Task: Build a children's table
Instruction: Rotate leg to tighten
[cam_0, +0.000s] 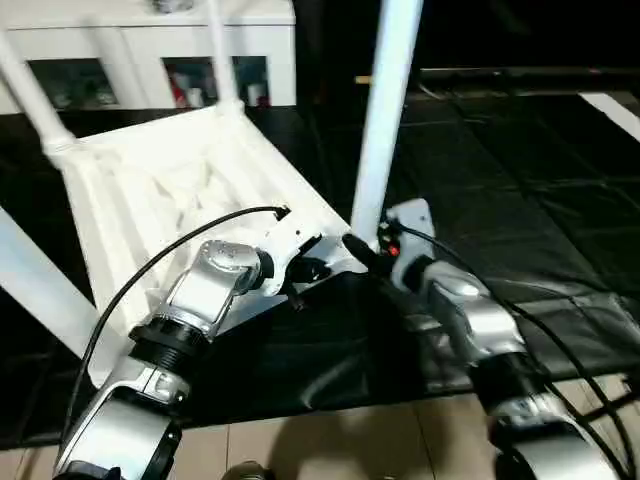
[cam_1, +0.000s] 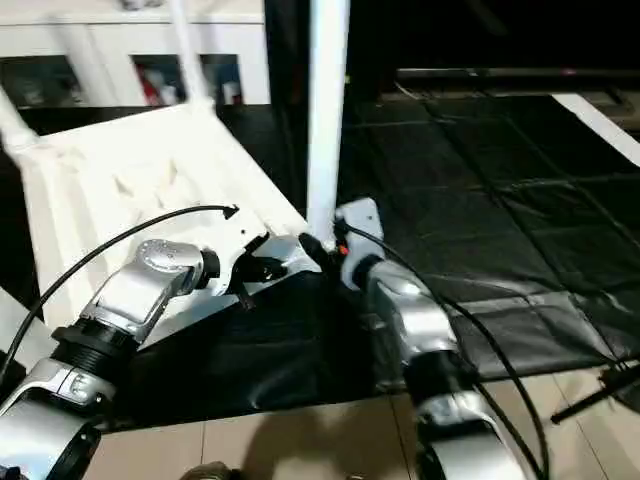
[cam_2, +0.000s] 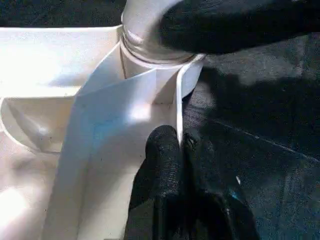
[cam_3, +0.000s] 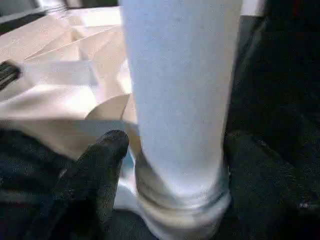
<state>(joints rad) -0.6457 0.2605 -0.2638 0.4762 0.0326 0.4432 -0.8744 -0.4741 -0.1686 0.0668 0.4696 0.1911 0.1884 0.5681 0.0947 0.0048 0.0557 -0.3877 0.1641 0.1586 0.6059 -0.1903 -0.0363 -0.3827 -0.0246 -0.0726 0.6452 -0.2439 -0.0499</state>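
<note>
The white table top (cam_0: 170, 180) lies upside down and tilted on the black mat, ribbed underside facing up. A long white leg (cam_0: 388, 100) stands upright in its near right corner socket (cam_2: 150, 55). Other legs rise at the far left corner (cam_0: 30, 95), at the far corner (cam_0: 222, 50) and at the left edge (cam_0: 35, 285). My left gripper (cam_2: 179, 142) is shut on the top's thin rim just beside that socket. My right gripper (cam_3: 175, 150) stands open around the base of the upright leg, one black finger (cam_3: 100, 170) on each side, with a small gap.
A white cabinet with glass doors (cam_0: 150, 60) stands behind the table top. Black floor mats (cam_0: 520, 180) cover the ground to the right. A light floor strip (cam_0: 330, 440) runs along the near edge. Black cables loop over both forearms.
</note>
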